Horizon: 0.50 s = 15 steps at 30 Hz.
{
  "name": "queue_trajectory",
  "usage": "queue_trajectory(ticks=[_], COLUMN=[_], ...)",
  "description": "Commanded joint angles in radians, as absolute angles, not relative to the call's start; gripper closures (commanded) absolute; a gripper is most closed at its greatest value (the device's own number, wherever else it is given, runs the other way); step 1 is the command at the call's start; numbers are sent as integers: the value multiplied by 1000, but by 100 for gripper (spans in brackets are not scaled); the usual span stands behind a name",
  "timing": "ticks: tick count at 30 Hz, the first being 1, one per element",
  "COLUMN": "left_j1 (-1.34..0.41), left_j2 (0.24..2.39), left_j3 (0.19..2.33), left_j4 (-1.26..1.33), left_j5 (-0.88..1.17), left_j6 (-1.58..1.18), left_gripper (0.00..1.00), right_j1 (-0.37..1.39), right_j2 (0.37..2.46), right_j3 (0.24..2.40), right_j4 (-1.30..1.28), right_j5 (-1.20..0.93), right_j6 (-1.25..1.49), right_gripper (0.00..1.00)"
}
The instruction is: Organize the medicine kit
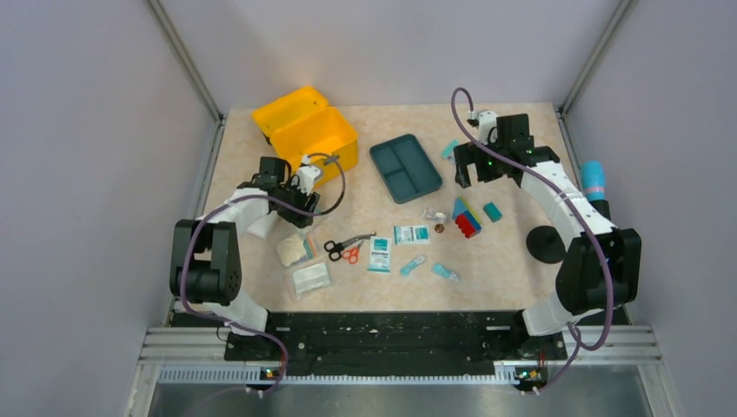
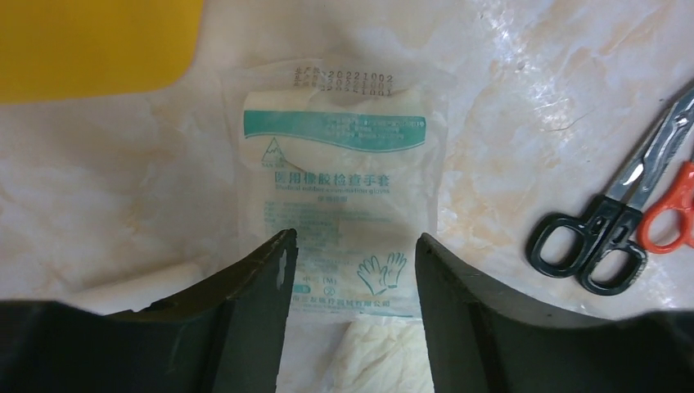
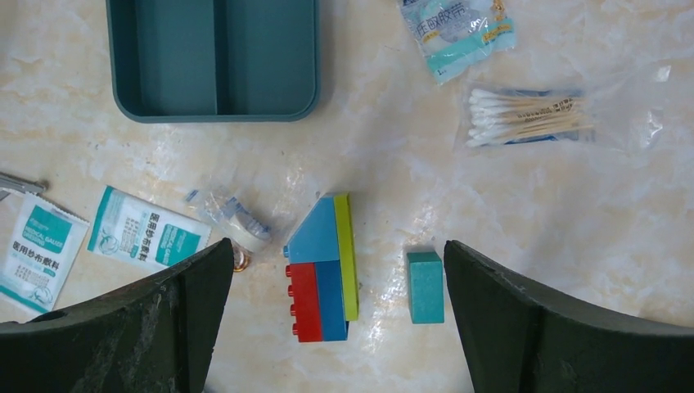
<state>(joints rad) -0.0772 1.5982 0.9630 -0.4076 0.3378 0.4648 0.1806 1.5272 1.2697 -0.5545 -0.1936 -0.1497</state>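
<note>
While the left gripper (image 2: 353, 246) hangs over a sealed packet of examination gloves (image 2: 340, 180), its fingers (image 2: 266, 274) stand apart with nothing pinched between them. The packet lies flat on the marbled tabletop (image 2: 524, 98), its lower edge showing in the gap. Whether the tips touch it, I cannot tell. Off to one side in the wrist view lie black-handled scissors (image 2: 601, 233), with orange-handled scissors (image 2: 667, 214) crossing right beside them.

Now the medicine kit (image 1: 306, 130): it's the yellow box at the far left of the table, lid thrown open, just beyond the left gripper. A corner of it shows in that wrist view.

Over on the right, the right gripper (image 3: 335, 246) is spread wide and holding nothing. It hovers above a stack of coloured blocks (image 3: 323, 270), red, blue and green. A small teal block (image 3: 425, 286) sits just beside the stack. Farther up lies the dark teal compartment tray (image 3: 172, 49), and a bag of cotton swabs (image 3: 524, 117) rests well apart from it. Two gauze packets (image 3: 147, 237) lie near the left finger.
</note>
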Motion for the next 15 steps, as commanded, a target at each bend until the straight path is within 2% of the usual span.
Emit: queue_trajectory(ticks=[1,5,10,12,13,15], left_j1=[-89,-93,-98,-98,-98,-98], left_j2=[1638,1667,1666,1631,1602,1502], left_j3=[994,988,990,989,993,1000], left_j4=[-387,-385,-415,-428,-443,-486], left_j5=[298,269,279,291,301,356], left_j6=[560,597,634,637,634,645], left_gripper=[43,49,75,94,100,100], right_j1=[191,191,190,191,191,191], right_j2=[1500,1502,1500,1498,1496,1494], right_j3=[1278,1279,1275,1277,1280,1286], right_j4=[-521,-522,-523,-524,-527,-534], right_j5=[-213,-209,-205,-199,-198,-196], right_j6=[-163,-168,-172,-173,-176,-182], right_gripper=[3,3,3,3,3,3])
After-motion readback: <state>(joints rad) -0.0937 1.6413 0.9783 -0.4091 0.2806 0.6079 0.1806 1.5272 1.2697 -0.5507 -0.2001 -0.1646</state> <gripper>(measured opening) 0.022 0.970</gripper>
